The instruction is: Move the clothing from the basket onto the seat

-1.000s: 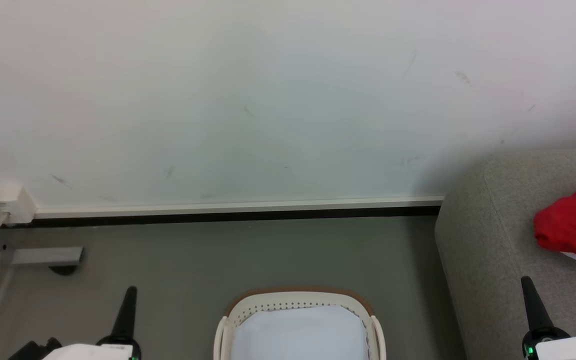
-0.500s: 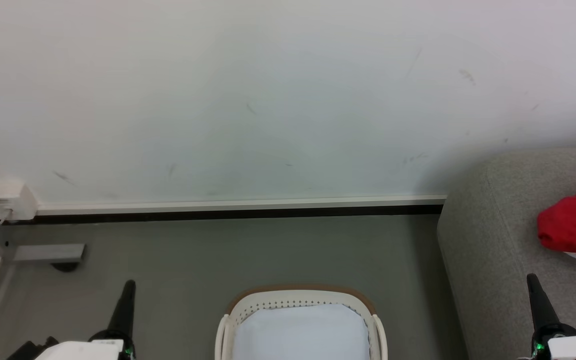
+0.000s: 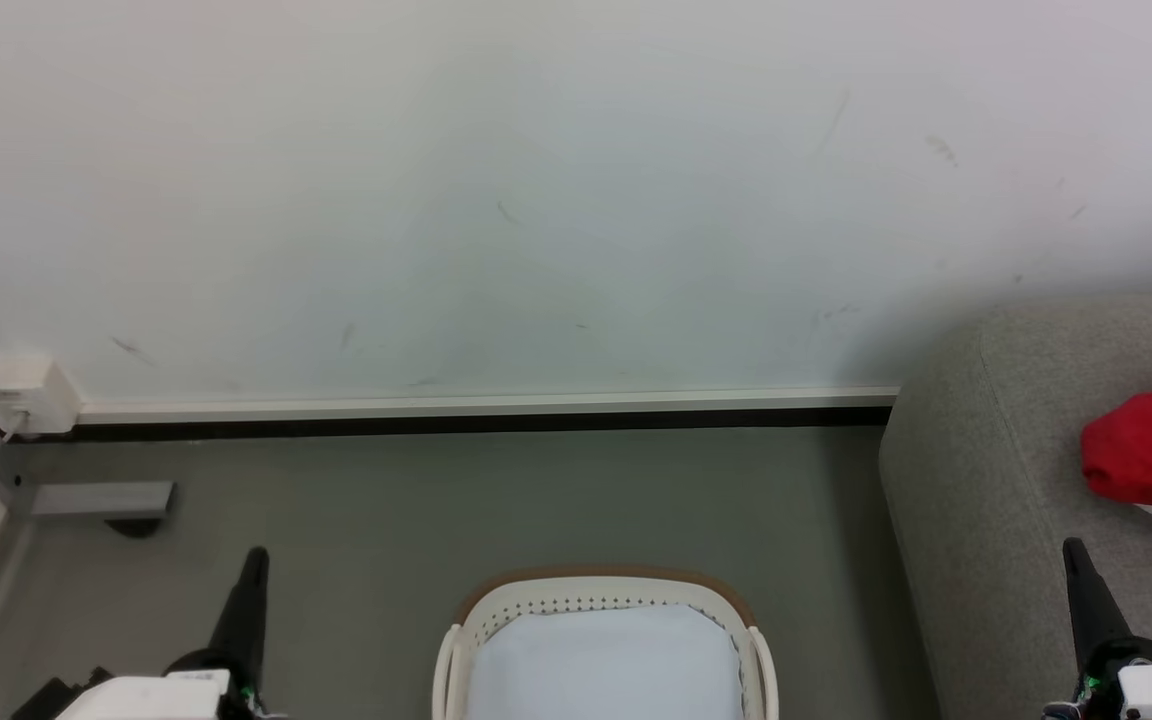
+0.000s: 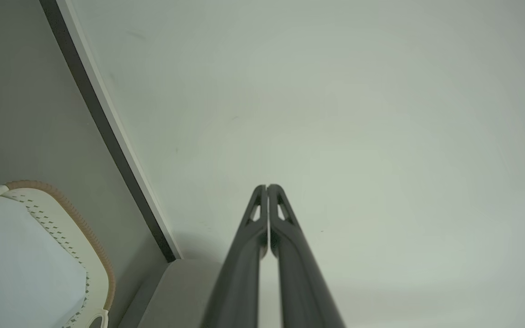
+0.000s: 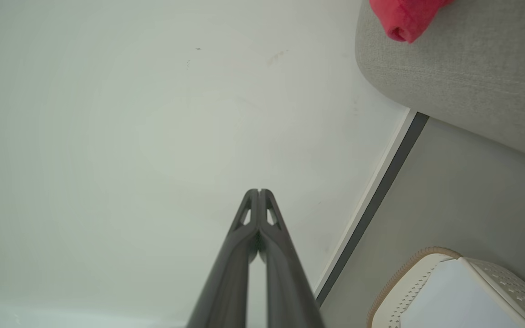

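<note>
The red clothing [image 3: 1151, 455] lies bunched on the grey sofa seat [image 3: 996, 480] at the right edge, with a bit of white showing; it also shows as red clothing [image 5: 404, 18] on the seat [image 5: 463, 77]. The white basket [image 3: 604, 598] with a brown rim stands on the floor at bottom centre, holding just a pale bluish-white liner [image 3: 604, 665]. My left gripper [image 3: 254, 560] is shut and empty, left of the basket. Over the seat's front, my right gripper [image 3: 1074, 552] is shut and empty. Both wrist views show the fingers pressed together: left gripper [image 4: 267, 187], right gripper [image 5: 259, 191].
A white wall with a dark skirting strip [image 3: 476, 424] runs behind the grey floor [image 3: 496, 510]. A white socket box [image 3: 16, 392] and a grey furniture foot [image 3: 101, 500] sit at the left. The basket [image 4: 87, 246] and basket [image 5: 408, 273] appear in both wrist views.
The head view has shifted slightly, so wall and sofa sit a little to the right. The left finger reaches a little higher in the picture and the right one has slid slightly rightward.
</note>
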Robot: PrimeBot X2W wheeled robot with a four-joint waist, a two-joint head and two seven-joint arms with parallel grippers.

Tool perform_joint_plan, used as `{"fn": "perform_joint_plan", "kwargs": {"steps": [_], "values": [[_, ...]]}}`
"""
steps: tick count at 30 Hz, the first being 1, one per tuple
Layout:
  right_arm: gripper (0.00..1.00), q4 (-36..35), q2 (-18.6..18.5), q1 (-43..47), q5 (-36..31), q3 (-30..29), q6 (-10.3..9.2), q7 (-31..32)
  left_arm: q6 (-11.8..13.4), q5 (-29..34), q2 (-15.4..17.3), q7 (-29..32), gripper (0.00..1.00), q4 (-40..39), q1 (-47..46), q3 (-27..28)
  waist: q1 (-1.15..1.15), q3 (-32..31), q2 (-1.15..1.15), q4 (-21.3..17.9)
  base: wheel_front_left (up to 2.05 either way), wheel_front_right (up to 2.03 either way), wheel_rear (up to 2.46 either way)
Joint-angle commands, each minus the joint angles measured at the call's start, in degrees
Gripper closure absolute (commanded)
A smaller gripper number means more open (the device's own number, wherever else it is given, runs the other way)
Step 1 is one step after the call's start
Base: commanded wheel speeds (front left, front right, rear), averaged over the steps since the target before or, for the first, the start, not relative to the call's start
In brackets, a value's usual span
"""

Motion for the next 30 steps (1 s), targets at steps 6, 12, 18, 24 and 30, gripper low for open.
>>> {"fn": "perform_joint_plan", "kwargs": {"steps": [6,12,18,24,30], "values": [[1.0,-0.6,0.2,-0.6,2.7,-1.0,-0.09,0.9,-0.4,-3.3,0.5,0.8,1.0,-0.5,-0.8,0.4,0.0,0.1,0.0,0.1,0.0,0.0,0.0],[1.0,-0.7,0.4,-0.8,4.7,-1.5,-0.09,1.5,-0.5,-5.5,0.5,1.4,1.0,-0.7,-0.9,0.6,0.0,0.3,0.0,0.3,0.0,0.0,0.0],[1.0,-0.8,0.5,-1.0,6.3,-2.1,-0.1,1.9,-0.6,-7.9,0.5,2.0,1.0,-0.8,-1.0,0.8,0.0,0.4,0.0,0.4,0.0,0.0,0.0],[1.0,-0.7,0.5,-1.0,6.0,-2.0,-0.1,2.0,-0.6,-7.7,0.5,2.0,1.0,-0.8,-1.0,0.7,0.0,0.4,0.0,0.4,0.0,0.0,0.0],[1.0,-0.7,0.5,-1.0,6.0,-2.1,-0.1,2.0,-0.6,-7.7,0.5,2.0,1.0,-0.8,-1.0,0.7,0.0,0.4,0.0,0.4,0.0,0.0,0.0]]}}
